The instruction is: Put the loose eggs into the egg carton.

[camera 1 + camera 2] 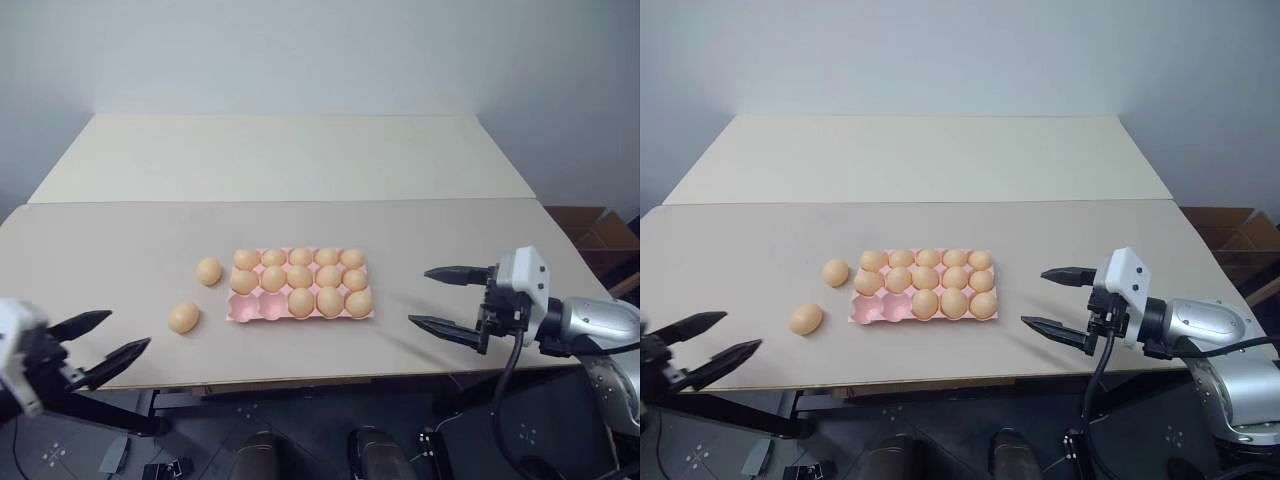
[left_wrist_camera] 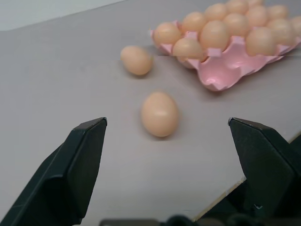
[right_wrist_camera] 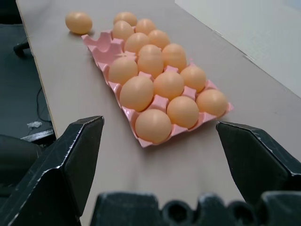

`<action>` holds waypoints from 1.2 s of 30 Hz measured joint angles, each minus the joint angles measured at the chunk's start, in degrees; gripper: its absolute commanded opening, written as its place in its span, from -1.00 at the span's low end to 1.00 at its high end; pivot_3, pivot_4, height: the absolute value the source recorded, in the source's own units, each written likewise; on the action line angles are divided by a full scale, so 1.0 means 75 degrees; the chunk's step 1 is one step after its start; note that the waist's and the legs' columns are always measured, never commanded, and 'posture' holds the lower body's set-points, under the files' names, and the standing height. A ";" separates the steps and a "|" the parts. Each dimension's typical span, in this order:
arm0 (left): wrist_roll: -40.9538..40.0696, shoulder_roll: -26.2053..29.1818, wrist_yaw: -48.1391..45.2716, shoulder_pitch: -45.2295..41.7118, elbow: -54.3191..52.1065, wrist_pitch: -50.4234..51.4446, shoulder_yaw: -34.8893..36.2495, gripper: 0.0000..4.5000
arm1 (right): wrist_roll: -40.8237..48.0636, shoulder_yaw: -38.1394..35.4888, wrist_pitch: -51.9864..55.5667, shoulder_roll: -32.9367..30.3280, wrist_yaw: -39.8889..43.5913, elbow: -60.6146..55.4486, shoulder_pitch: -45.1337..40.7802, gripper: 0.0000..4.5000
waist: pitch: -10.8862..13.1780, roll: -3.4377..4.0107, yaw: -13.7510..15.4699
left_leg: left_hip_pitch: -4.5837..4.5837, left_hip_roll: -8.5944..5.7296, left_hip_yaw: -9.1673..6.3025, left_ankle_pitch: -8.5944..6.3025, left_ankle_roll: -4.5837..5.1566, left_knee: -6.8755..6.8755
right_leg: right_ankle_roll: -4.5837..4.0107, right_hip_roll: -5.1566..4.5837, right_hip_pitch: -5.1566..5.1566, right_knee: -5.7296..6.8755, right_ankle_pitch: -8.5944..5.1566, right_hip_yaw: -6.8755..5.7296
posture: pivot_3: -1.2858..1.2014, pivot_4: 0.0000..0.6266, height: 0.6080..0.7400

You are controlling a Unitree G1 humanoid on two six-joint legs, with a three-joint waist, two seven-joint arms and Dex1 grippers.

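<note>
Beige table (image 1: 120, 250) — pink egg carton (image 1: 248, 312), two cups bare, two loose eggs (image 1: 184, 318) — both end effectors wide.

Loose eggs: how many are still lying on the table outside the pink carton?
2: one loose egg just off the egg carton's left end, another nearer the table's front edge.

Egg carton (image 1: 300, 312) mid-table (image 1: 120, 240), thirteen cups filled, two near-left cups empty. Two loose eggs left of it: one (image 1: 208, 271) just beside, other (image 1: 183, 318) nearer front edge.
</note>
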 measured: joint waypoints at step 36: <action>0.0808 -0.0338 0.2564 -0.4366 -0.0419 0.2134 -0.4232 -0.21 | 0.0303 0.0310 -0.0002 0.0041 -0.0824 -0.0313 -0.0264 1.00 | -0.0001 -0.0002 0.0156 | -0.0005 -0.0019 -0.0009 0.0001 0.0002 0.0002 | 0.0024 -0.0004 0.0014 -0.0006 0.0047 -0.0003 | 0.03 -0.52 1.00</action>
